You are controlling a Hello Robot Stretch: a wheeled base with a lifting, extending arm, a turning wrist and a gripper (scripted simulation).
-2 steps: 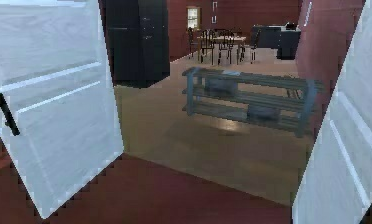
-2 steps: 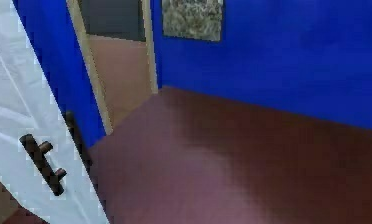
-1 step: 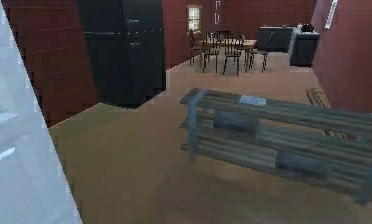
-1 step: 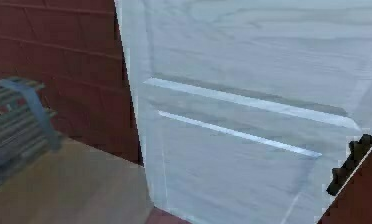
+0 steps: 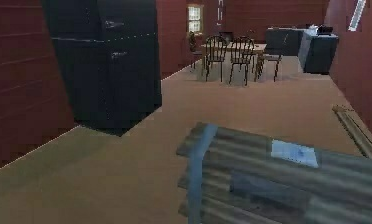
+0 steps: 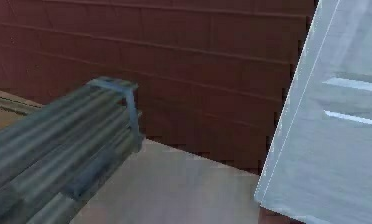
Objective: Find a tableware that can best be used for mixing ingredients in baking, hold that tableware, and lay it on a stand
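A low slatted grey-green wooden stand (image 5: 274, 175) fills the forward view's lower right. On its top lies a flat pale blue-white thing (image 5: 294, 153). The same slatted stand (image 6: 64, 150) runs in from the arm side view's left edge, its end near the middle. No bowl-like shape can be made out.
A tall black fridge (image 5: 104, 60) stands at the forward view's left, against red walls. Far back are a dining table with chairs (image 5: 234, 55) and a dark kitchen counter (image 5: 299, 42). Tan floor (image 5: 114, 160) lies between. A white panelled door (image 6: 329, 110) stands at the arm side view's right.
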